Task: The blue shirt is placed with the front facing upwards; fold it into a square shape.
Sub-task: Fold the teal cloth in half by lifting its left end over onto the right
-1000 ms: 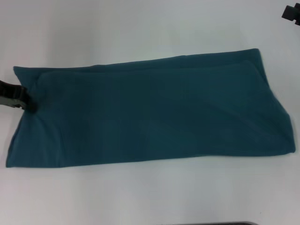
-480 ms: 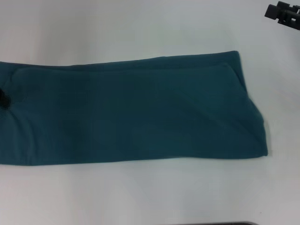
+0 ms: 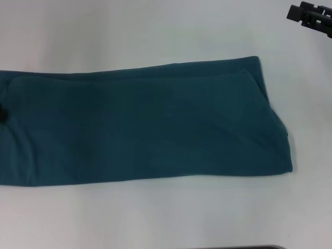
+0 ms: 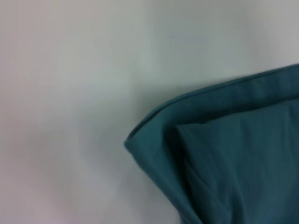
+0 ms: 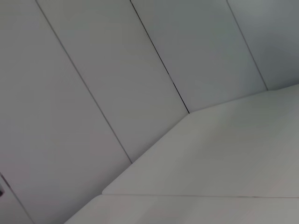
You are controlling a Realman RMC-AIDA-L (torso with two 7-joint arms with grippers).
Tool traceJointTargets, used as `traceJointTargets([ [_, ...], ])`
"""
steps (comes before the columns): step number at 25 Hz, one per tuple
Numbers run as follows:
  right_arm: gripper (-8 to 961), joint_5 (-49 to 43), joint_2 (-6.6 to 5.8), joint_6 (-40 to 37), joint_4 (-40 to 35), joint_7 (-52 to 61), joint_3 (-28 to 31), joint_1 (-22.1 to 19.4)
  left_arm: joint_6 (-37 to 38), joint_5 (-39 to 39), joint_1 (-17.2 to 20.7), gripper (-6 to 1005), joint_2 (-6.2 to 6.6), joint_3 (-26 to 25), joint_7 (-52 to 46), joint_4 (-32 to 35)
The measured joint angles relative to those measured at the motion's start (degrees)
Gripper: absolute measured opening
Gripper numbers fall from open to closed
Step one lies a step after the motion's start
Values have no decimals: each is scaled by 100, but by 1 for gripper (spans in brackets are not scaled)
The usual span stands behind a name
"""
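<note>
The blue shirt (image 3: 145, 127) lies on the white table (image 3: 155, 218) as a long folded strip with its plain side up. It runs from the middle right off the picture's left edge. No letters or collar show. Only a dark tip of my left gripper (image 3: 2, 112) shows at the left edge, on the shirt's left end. The left wrist view shows a folded corner of the shirt (image 4: 233, 154) on the table. My right gripper (image 3: 310, 15) hangs at the far right, well beyond the shirt's right end and apart from it.
The right wrist view shows only pale wall panels (image 5: 117, 70) and a table surface (image 5: 224, 154). A dark edge (image 3: 233, 247) sits at the bottom of the head view.
The shirt has slid left together with my left gripper, and its left end has gone out of view. My right gripper has come a little further into the picture.
</note>
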Motion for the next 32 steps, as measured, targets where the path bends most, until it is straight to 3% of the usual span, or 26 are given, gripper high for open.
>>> traceJointTargets([
  [19,683,0,-36,45,4,-61,-38,-1,374,-48,-8,35,-471,-104,-483,-639],
  [26,684,0,-62,74,43,-23,-82,-9,840,-398,-39,35,-674,-338,-533,-1270],
  [32,684,3,-92,97,65,-14,-107,0,1266,-826,-41,35,-927,-446,-702,-1970],
])
